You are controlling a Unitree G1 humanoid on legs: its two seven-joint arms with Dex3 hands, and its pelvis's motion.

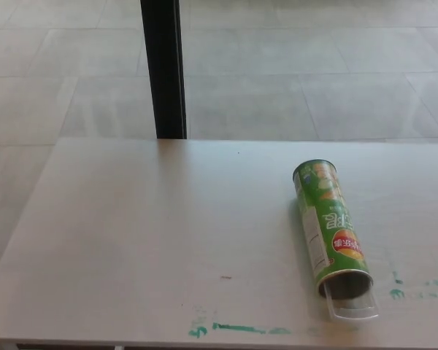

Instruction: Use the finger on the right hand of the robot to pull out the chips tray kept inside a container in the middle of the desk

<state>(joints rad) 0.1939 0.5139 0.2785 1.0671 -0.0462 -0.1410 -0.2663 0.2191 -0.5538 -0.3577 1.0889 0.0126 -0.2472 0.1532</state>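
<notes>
A green chips can (328, 222) lies on its side on the white desk (146, 233), right of the middle, with its open mouth toward the near edge. A clear plastic tray (352, 308) sticks a little way out of that mouth and rests on the desk. I cannot see any chips in the tray. Neither of my hands shows in the head view.
Green paint smears (237, 329) mark the desk near its front edge and at the right (416, 292). A black post (165, 69) stands behind the desk's far edge. Beyond it is a tiled floor (314, 73).
</notes>
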